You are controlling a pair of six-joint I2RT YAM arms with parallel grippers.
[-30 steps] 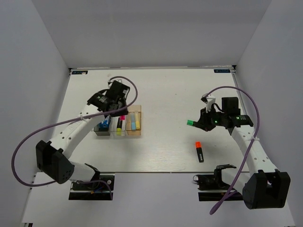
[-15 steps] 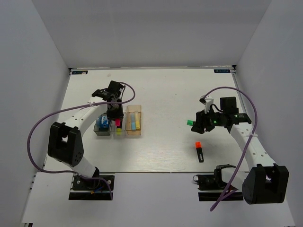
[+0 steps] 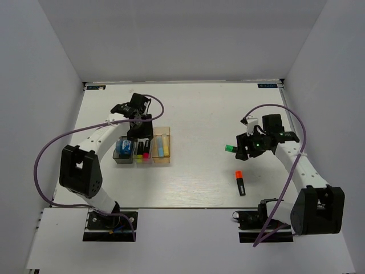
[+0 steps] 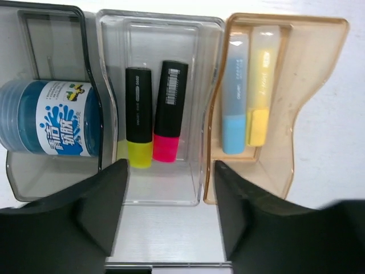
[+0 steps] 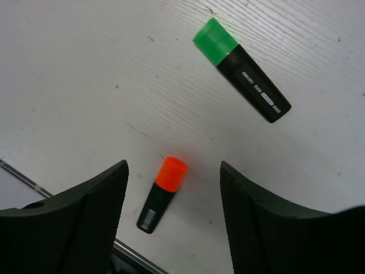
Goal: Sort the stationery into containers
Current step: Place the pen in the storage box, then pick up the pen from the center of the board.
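Dark grey tray (image 4: 91, 68): holds blue-white jar (image 4: 48, 125).
Clear tray (image 4: 159, 23): yellow highlighter (image 4: 138, 114), pink highlighter (image 4: 169, 111), side by side.
Left gripper (image 4: 169, 188): above clear tray, jaws spread, empty.
Tan tray (image 4: 308, 114): light-blue marker (image 4: 234, 97), yellow marker (image 4: 259, 85).
Green highlighter (image 5: 242, 68): on table (image 5: 85, 85).
Orange highlighter (image 5: 162, 194): on table, near green one.
Right gripper (image 5: 174, 171): above both, jaws spread, empty.

I see a robotics lab test cell. A white bench (image 3: 194, 108) is boxed in by plain white panels (image 3: 188, 40) along its far, left and right edges. Two robot arms (image 3: 97, 137) sit on black base plates (image 3: 111, 221) at the near edge, purple cables (image 3: 35, 168) loop loose, and small blue tags (image 3: 94, 88) mark the far corners.
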